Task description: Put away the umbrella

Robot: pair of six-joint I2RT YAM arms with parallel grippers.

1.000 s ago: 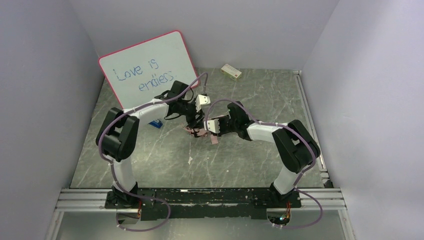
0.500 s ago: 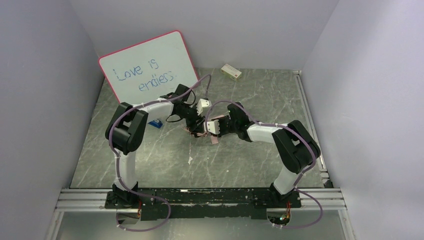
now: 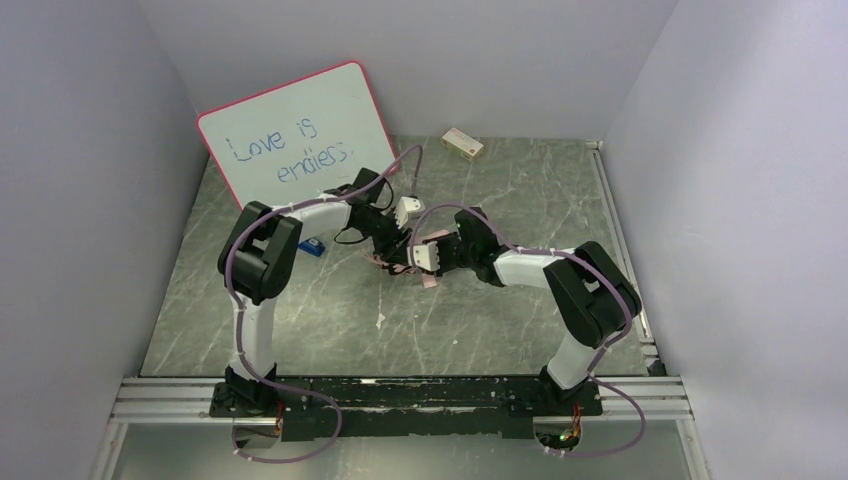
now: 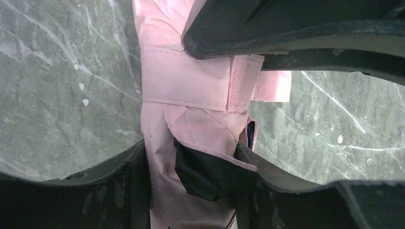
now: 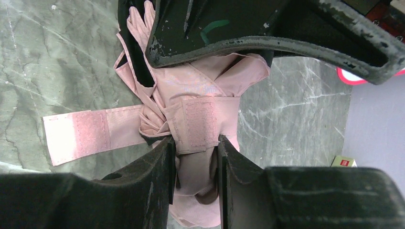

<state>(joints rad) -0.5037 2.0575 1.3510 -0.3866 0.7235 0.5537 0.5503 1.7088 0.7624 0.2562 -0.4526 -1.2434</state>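
Note:
The umbrella [image 3: 398,264] lies folded on the marble tabletop, pale pink with a black fold showing. In the left wrist view its bundled canopy [image 4: 191,95] fills the gap of my left gripper [image 4: 191,152], both jaws pressing the fabric. From the opposite side my right gripper [image 5: 196,143] is shut on the same bundle [image 5: 200,90], over the strap's velcro patch. The strap's free end [image 5: 76,136] lies flat on the table. Seen from above, the left gripper [image 3: 392,250] and the right gripper [image 3: 412,262] meet over the umbrella. The handle is hidden.
A pink-framed whiteboard [image 3: 295,140] leans against the back left wall. A small box [image 3: 462,143] lies at the back, and a small blue object [image 3: 314,246] sits by the left arm. Walls close in on both sides.
The left arm has come down and in toward the umbrella, and its jaws have narrowed onto the canopy. The right arm has kept its grip and place.

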